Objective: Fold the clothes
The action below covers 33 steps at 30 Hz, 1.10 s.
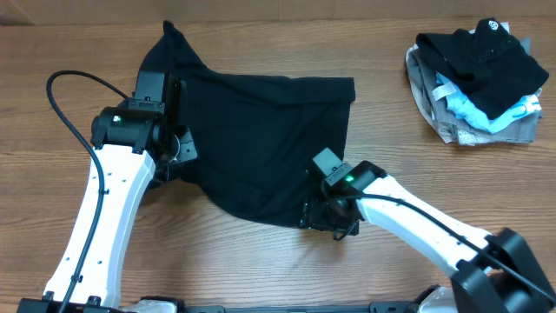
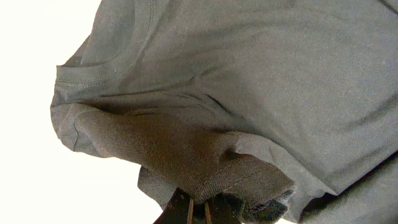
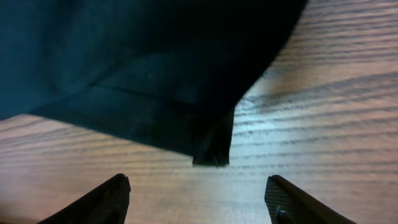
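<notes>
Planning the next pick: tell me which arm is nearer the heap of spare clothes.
Right. The right arm is at the black T-shirt's near corner, jaws open, with the heap farther back on its side. The left arm, jaws shut on the shirt's opposite edge, is farther away.

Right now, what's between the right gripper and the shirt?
Only bare table. In the right wrist view, a strip of wood separates the open right gripper from the nearest corner of the shirt.
</notes>
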Each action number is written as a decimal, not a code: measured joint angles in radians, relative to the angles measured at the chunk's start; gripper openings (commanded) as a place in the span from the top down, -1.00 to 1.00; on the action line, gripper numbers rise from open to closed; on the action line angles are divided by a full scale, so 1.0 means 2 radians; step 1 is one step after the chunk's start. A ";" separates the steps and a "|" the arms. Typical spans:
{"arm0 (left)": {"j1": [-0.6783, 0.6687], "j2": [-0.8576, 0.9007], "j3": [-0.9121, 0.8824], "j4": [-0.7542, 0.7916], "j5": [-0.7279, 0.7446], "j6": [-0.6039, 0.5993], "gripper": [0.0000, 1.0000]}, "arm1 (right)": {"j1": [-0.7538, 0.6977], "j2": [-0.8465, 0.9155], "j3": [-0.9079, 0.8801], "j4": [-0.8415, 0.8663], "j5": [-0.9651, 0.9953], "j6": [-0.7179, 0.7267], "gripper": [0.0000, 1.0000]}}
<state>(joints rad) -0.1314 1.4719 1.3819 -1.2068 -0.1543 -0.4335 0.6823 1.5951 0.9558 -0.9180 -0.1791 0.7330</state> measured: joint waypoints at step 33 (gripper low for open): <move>0.018 0.000 0.127 -0.063 -0.027 0.059 0.92 | -0.243 -0.134 0.126 -0.163 0.054 -0.077 0.92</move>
<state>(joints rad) -0.0963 1.4727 1.6352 -1.3331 -0.2073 -0.3164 0.1970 1.3266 1.2068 -1.2446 -0.0708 0.5797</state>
